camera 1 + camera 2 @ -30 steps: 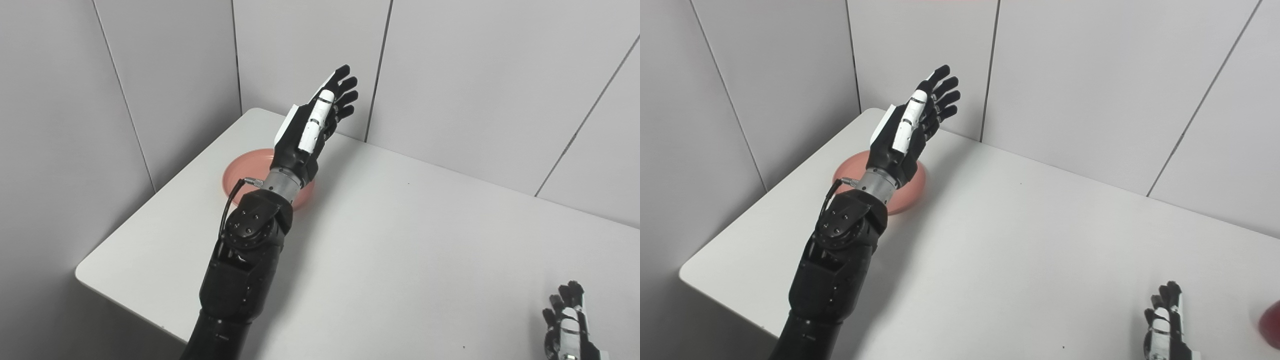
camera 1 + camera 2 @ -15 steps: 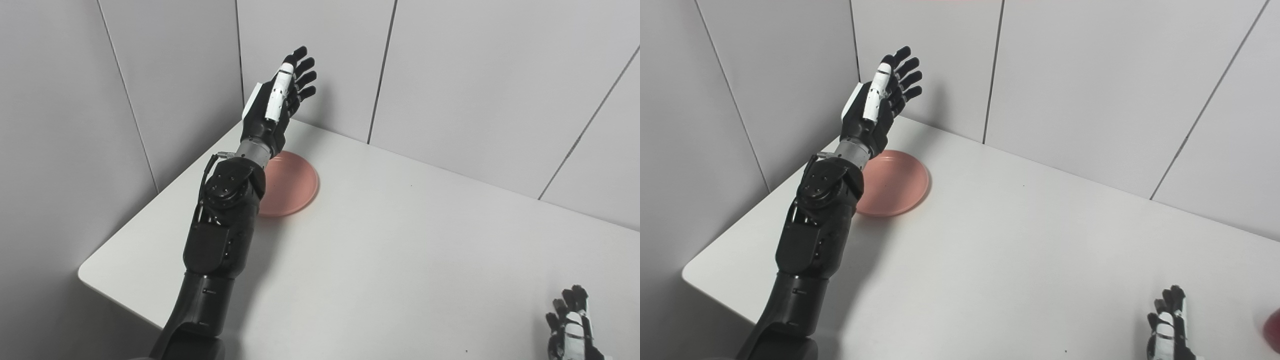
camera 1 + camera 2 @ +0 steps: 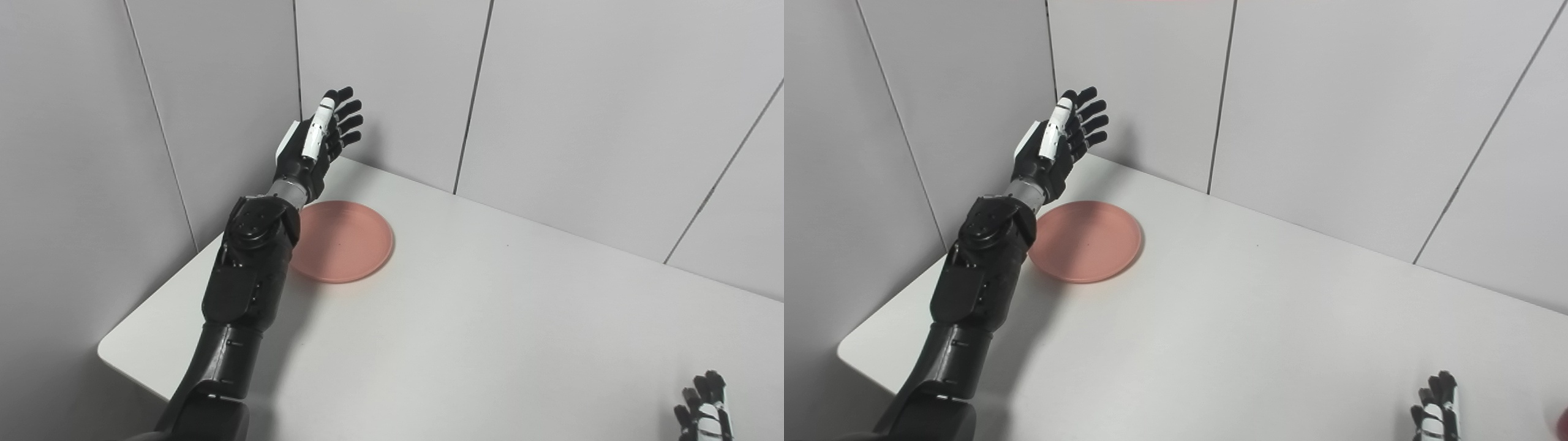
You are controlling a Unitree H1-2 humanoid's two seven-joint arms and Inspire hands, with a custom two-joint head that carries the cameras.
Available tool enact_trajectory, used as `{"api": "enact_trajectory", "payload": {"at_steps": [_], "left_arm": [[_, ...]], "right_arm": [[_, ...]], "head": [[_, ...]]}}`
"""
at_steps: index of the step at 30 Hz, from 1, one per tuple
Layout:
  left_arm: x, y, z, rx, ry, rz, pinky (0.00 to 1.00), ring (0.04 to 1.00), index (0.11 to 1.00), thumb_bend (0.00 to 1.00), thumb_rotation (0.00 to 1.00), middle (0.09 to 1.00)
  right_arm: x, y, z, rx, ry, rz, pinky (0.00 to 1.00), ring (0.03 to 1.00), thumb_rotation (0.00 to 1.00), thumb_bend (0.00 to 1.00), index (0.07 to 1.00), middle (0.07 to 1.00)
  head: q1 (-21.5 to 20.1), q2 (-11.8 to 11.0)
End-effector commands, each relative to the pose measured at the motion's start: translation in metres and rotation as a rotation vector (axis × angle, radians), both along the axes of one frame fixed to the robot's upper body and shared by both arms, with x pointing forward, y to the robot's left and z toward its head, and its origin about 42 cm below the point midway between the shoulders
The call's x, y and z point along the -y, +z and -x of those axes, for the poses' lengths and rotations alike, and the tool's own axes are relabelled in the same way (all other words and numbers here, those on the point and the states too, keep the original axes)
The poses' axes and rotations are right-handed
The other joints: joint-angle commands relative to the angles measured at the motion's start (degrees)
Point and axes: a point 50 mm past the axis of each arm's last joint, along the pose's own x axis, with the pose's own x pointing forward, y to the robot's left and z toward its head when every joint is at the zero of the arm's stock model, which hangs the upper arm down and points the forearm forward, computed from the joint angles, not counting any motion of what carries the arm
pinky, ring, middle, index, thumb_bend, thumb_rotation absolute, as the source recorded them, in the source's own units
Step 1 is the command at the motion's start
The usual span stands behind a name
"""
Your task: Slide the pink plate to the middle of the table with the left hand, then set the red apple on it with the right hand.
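Left hand: black-and-white robot left hand (image 3: 315, 142) raised above the table's far-left corner, fingers spread, holding nothing, at 11 o'clock from the plate.
Plate: round flat pink plate (image 3: 349, 240) lying on the white table (image 3: 490, 318) near its far-left corner, just right of the left forearm.
Right hand: black-and-white right hand (image 3: 704, 411) at the 5 o'clock edge of view, fingertips up and apart; mostly cropped, its state cannot be told.
Apple: red sliver of apple (image 3: 1563, 421) at the right edge, just right of the right hand.
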Motion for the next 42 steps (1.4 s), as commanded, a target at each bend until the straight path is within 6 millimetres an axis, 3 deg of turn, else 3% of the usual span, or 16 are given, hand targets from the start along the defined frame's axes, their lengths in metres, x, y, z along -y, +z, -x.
{"api": "enact_trajectory", "payload": {"at_steps": [1,23,32,42], "left_arm": [[-0.009,0.04,-0.009,0.131,-0.003,-0.023,0.87,0.886,0.871,0.37,1.0,0.891],[-0.064,0.015,-0.011,0.046,0.059,0.065,0.88,0.878,0.861,0.34,1.0,0.88],[-0.079,-0.008,-0.016,-0.003,0.081,0.119,0.89,0.889,0.869,0.36,1.0,0.886],[-0.084,-0.022,-0.016,-0.051,0.092,0.178,0.89,0.893,0.888,0.32,1.0,0.903]], "right_arm": [[0.0,0.013,-0.003,0.049,0.002,-0.012,1.0,1.0,1.0,0.0,1.0,1.0],[0.002,0.014,-0.002,0.059,0.006,-0.006,1.0,1.0,1.0,0.0,1.0,1.0],[0.005,0.014,-0.002,0.06,0.011,0.005,1.0,1.0,1.0,0.0,1.0,1.0],[0.008,0.016,-0.002,0.056,0.008,0.022,1.0,1.0,1.0,0.0,1.0,1.0]], "head": [[0.03,0.05],[0.6,0.57],[1.01,0.92],[1.44,1.03]]}}
